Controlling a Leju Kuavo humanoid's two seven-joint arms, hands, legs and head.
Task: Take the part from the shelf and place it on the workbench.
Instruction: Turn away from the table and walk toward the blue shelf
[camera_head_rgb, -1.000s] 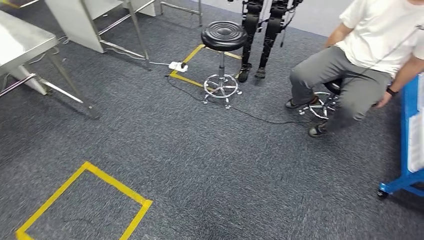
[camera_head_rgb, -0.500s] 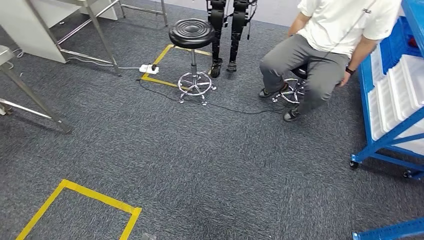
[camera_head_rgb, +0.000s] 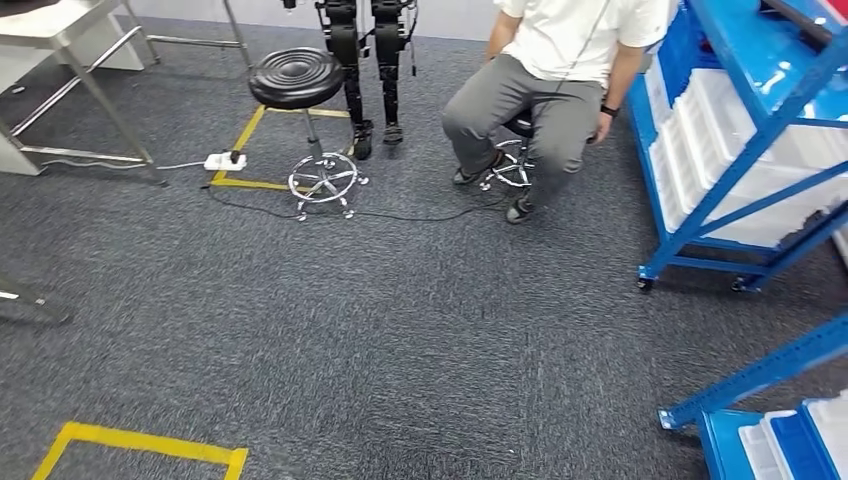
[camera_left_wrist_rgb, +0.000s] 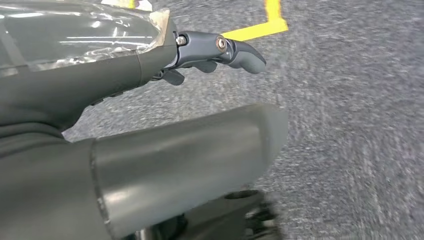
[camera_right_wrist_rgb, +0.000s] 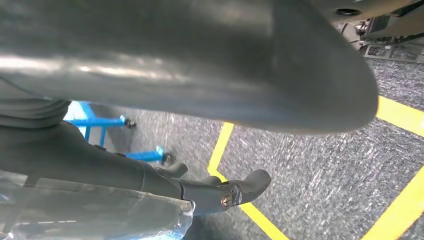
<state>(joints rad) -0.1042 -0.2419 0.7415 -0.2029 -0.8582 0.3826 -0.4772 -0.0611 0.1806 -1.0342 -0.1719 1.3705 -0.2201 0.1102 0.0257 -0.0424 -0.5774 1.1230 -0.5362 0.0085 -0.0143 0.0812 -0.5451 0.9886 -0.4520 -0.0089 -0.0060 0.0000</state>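
The blue metal shelf with white bins stands at two o'clock, cut off by the frame; the part cannot be made out. Left hand and right hand hang empty, fingers loosely apart.

The head view swings toward the right: the black round stool and the seated person in a white shirt slide leftward in frame, while the blue metal shelf with white bins now comes into fuller view at right.
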